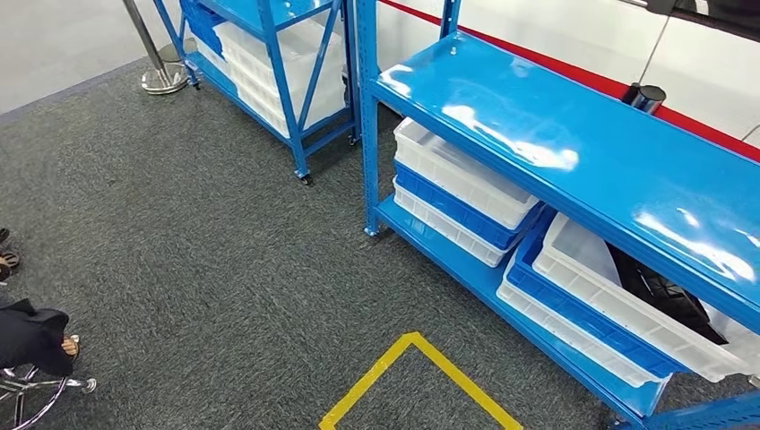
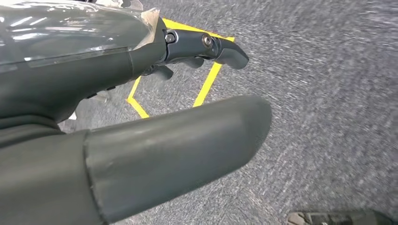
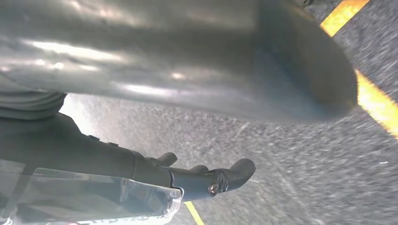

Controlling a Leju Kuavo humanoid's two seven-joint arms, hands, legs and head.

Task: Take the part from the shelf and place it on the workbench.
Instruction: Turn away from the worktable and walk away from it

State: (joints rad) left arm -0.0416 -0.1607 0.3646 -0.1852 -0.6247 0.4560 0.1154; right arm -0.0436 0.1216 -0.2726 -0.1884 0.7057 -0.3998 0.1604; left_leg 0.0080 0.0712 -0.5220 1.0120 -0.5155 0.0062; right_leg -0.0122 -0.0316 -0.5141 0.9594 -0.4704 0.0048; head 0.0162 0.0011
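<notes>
You get bright, even overhead light in the head view, sharp throughout, with white glare patches on the blue shelf top [image 1: 574,152]. Both wrist views smear the carpet [image 2: 328,117] with motion blur, and the right hand's thumb [image 3: 187,56] looms soft, streaked with highlights.

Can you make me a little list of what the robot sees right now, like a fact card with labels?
place: grey carpet floor with yellow tape lines
near shelf: blue rack, shiny bare top
lower shelf: stacked white and blue bins
part: dark object lying in the white bin on the right, partly hidden under the top shelf
left hand: hanging over the carpet, holding nothing
right hand: hanging over the carpet, holding nothing
far shelf: second blue rack with white bins
task progress: part not yet picked up
</notes>
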